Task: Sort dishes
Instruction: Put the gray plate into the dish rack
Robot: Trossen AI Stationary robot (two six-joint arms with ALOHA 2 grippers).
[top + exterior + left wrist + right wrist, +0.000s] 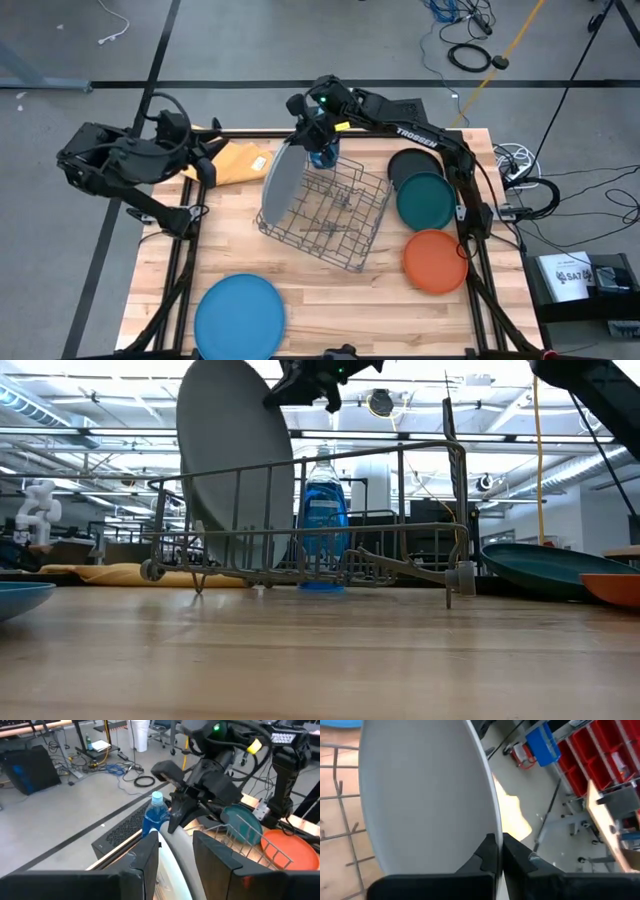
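Right gripper (300, 135) pinches the top rim of the grey plate (279, 180), standing on edge at the rack's (340, 222) 9 o'clock end, face toward 3 o'clock; left gripper part open.

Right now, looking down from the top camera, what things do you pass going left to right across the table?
Yellow cloth → grey plate, held on edge by the right gripper → wire rack → orange plate. The blue plate, soap bottle and other plates overlap these in the order, so they are left out.

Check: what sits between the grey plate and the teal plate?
The wire rack and a blue soap bottle lie between grey plate and teal plate; high view shows it.
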